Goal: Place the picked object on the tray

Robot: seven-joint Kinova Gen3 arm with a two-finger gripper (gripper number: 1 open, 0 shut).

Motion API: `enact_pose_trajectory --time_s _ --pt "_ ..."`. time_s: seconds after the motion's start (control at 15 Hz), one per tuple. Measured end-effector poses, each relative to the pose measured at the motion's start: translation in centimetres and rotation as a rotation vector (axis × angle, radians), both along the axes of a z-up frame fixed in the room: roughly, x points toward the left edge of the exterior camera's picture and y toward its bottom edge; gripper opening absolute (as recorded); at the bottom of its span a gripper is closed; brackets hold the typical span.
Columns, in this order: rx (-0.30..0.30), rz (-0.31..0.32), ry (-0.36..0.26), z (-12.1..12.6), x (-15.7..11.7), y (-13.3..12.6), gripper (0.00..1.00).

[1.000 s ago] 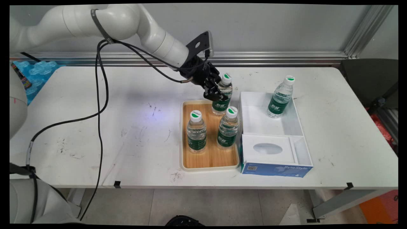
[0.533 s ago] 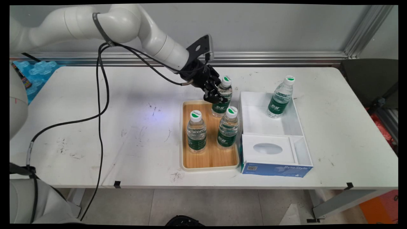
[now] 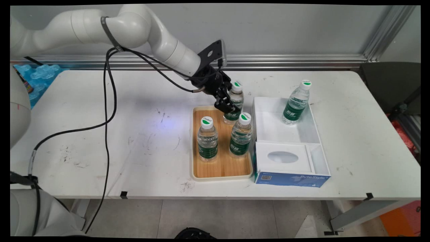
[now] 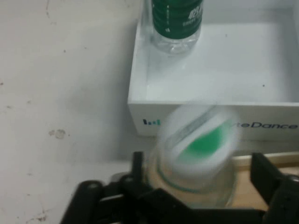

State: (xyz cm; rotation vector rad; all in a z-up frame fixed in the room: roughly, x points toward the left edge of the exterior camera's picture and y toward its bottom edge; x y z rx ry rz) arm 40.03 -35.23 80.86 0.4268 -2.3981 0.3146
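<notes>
My gripper (image 3: 230, 106) reaches down from the upper left at the back of a wooden tray (image 3: 221, 166). It straddles a clear water bottle (image 3: 237, 95) with a green label and a white cap, which leans slightly. In the hand view that bottle (image 4: 201, 140) is blurred between the fingers of the gripper (image 4: 198, 170). The left finger is against it, and a strip of tray shows between it and the right finger. Two more bottles (image 3: 207, 137) (image 3: 240, 134) stand upright in the tray, nearer the camera.
A white open box (image 3: 268, 127) lies right of the tray, with one bottle (image 3: 295, 102) standing in its far corner; the hand view shows that box (image 4: 210, 112) and bottle (image 4: 175, 18) just ahead. Black cables hang from the arm over the table's left half.
Gripper and back bottle have sunk a little and shifted left; the bottle's base now sits lower in the tray's back end.
</notes>
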Motion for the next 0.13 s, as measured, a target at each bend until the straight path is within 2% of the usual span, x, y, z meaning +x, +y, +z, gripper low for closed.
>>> enact_pose_trajectory --time_s 0.13 --pt "0.003 0.002 -0.001 -0.08 0.03 0.02 1.00"
